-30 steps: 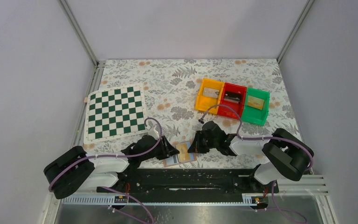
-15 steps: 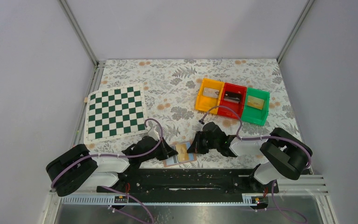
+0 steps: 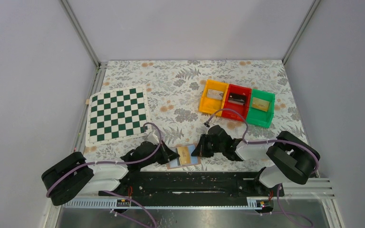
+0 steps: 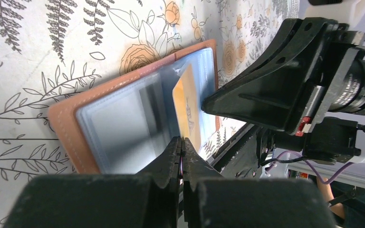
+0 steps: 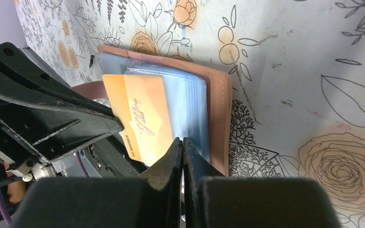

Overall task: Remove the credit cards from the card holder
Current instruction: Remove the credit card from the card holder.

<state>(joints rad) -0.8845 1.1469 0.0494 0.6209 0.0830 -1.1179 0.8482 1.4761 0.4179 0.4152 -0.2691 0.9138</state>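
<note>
Your card holder (image 3: pixel 179 164) lies open on the bench (image 3: pixel 180 90), lower centre of the top view, yellow card (image 5: pixel 140 116) in it, between the left claw (image 4: pixel 181 142) and right claw (image 5: pixel 181 142), both closed at its edges.

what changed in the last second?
Left claw closed at the holder's near edge, beside the yellow card; its elbow drew back a little. Whether it pinches anything is unclear. Right claw stayed shut at the holder; holder, card and chessboard did not move.
</note>
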